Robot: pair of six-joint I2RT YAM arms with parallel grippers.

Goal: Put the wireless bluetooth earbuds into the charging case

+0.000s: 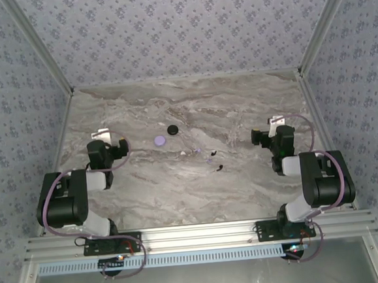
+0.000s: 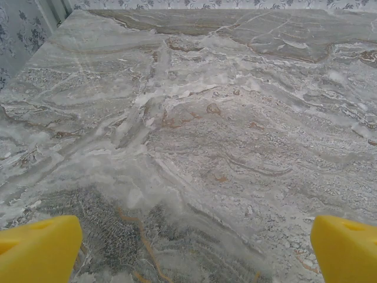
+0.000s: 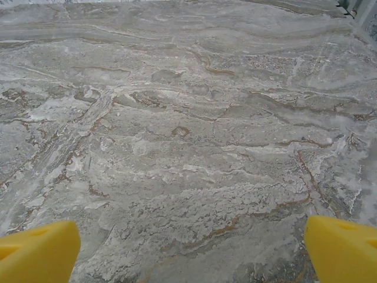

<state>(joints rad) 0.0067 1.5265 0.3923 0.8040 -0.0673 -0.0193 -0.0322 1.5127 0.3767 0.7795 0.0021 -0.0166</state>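
Top external view, nearest first: a silver aluminium rail [image 1: 196, 233] runs along the near edge and carries both arm bases. The grey-veined marble tabletop [image 1: 147, 197] stretches beyond it. The left gripper [image 1: 105, 140] sits close to the left edge and the right gripper [image 1: 271, 130] close to the right edge. They are well apart, with the whole middle of the table open between them. From above I cannot tell how their fingers stand.

The wrist views show this. The left gripper [image 2: 191, 253] has its 2 yellow fingertips [image 2: 38, 247] at the lower corners of the frame, spread wide over bare marble. The right gripper [image 3: 191, 253] has its yellow fingertips [image 3: 344, 247] spread just as wide, holding nothing.

From above, the wireless bluetooth earbuds [image 1: 209, 158] lie loose a little right of the table's centre. They are a scatter of tiny pieces, some black, some pale or lilac, clear of both grippers. Farther and to the left lies a round lilac disc [image 1: 159, 140]. A round black disc [image 1: 172, 129] lies just beyond it, near but not touching.

Grey-blue patterned wallpaper walls [image 1: 180, 31] close the table on 3 sides. The left wrist view reaches the far-left corner of the wall [image 2: 17, 29], and the right wrist view reaches the far-right corner [image 3: 360, 9].
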